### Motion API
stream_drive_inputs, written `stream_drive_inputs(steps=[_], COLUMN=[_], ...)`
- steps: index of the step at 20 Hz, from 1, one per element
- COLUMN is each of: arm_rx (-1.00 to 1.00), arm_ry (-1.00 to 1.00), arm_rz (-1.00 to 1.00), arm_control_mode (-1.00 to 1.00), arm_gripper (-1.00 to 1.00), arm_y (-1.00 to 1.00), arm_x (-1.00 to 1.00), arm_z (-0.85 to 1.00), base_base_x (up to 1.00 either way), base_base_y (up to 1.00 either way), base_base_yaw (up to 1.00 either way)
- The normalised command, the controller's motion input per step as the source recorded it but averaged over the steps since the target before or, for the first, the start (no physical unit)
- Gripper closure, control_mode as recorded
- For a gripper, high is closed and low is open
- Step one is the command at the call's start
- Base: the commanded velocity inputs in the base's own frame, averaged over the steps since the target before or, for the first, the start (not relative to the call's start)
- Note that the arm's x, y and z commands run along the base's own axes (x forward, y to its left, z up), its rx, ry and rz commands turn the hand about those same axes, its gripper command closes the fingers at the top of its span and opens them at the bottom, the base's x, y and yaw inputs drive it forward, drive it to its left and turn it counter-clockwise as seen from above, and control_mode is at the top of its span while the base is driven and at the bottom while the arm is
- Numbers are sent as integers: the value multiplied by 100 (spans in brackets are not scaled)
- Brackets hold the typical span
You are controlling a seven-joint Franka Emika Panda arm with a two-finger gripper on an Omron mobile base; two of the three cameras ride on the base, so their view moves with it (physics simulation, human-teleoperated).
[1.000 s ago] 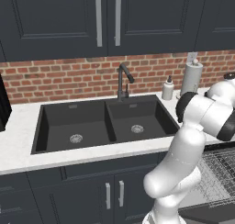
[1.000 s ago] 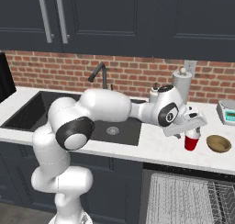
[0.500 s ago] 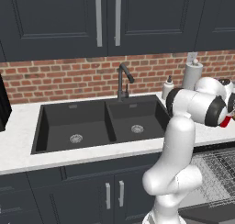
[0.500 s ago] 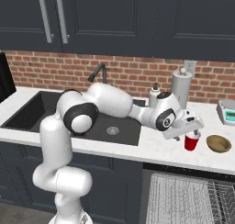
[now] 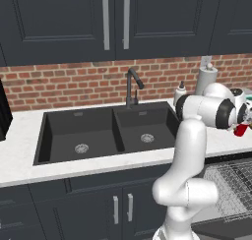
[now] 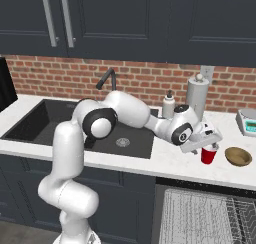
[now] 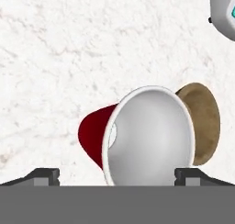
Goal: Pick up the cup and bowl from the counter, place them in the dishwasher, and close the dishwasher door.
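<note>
With the pincer spread wide around the small bright-red tapered cup, a careless closing could knock it into the nearby round tan bowl

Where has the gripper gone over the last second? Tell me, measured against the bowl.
Yes. The gripper has barely moved relative to the bowl and still sits over the cup.
</note>
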Motion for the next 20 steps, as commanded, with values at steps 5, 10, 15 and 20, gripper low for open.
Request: stream_drive_inputs(steps=[5,10,15,20], arm_rx=[0,0,0,0], arm_ry=[0,0,0,0], arm_rz=[5,5,3,0], arm_control_mode=[-100,-100,-100,-100], arm_gripper=[-100,-100,100,100], arm_y=[-1,0,0,8], arm_x=[36,16,0,0], arm_z=[-27,-29,-38,-45], base_base_x=[0,0,0,0], base_base_y=[0,0,0,0], base_base_yaw=[0,0,0,0])
